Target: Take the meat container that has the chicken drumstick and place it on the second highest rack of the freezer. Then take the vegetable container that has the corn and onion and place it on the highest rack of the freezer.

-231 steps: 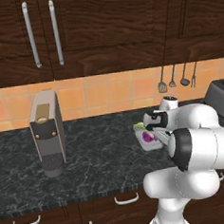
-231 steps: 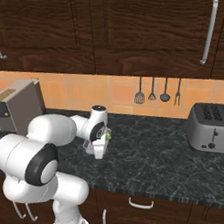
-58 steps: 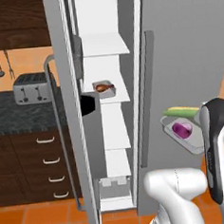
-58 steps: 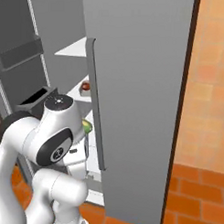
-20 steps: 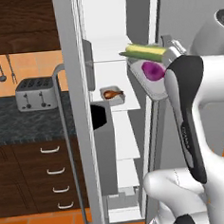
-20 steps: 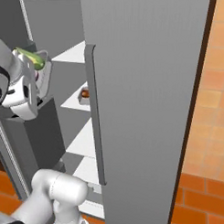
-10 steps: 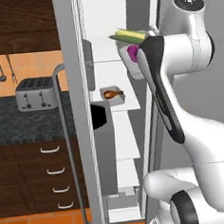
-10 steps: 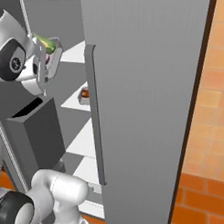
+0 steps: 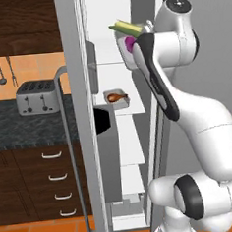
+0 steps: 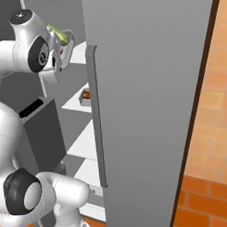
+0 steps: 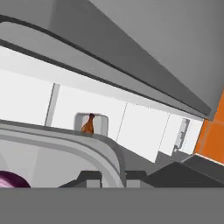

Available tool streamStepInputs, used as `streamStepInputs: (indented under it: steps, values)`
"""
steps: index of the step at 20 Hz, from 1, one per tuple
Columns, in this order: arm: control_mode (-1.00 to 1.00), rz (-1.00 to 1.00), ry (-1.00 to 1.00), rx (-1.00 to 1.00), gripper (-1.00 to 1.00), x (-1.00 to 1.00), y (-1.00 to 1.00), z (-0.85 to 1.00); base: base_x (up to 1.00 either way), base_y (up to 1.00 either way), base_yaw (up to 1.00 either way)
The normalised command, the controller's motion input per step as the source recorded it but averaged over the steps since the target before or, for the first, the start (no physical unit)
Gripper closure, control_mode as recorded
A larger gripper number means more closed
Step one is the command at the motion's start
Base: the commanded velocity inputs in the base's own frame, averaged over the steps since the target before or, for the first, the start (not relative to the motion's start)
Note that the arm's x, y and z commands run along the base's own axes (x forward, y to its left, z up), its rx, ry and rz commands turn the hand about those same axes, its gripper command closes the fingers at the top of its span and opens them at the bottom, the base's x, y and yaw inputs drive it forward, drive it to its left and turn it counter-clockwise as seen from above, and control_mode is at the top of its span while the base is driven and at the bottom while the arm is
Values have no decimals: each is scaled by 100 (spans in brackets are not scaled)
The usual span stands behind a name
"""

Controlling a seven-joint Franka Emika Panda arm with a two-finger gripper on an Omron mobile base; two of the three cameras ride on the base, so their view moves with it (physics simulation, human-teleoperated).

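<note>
Kitchen freezer [image 9: 85, 140] stands open: drumstick [image 9: 115, 96] tray already sits mid-frame on its shelf. Gripper [image 11: 113, 177], clamped on the vegetable tray [image 9: 127, 52] with corn [image 9: 124, 27] and onion [image 9: 130, 44], holds it upper centre, not yet shelved.

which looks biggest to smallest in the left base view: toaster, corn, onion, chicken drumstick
1. toaster
2. corn
3. chicken drumstick
4. onion, partly hidden by the arm, so its place against the drumstick is unsure.
</note>
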Motion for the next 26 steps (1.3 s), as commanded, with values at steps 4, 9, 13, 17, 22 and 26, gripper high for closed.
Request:
streamStepInputs:
  steps: [4, 9, 13, 17, 22, 26]
  values:
    - [-100, -6, -2, 0, 100, 95, 2, 0, 0, 0, 0]
    - [-100, -4, 0, 0, 100, 93, 0, -1, 0, 0, 0]
    - [-100, -4, 0, 0, 100, 87, 0, -19, 0, 0, 0]
    - [-100, -5, 0, 0, 100, 90, 0, -20, 0, 0, 0]
    - [-100, -5, 0, 0, 100, 82, 0, -21, 0, 0, 0]
    - [-100, -5, 0, 0, 100, 84, 0, -14, 0, 0, 0]
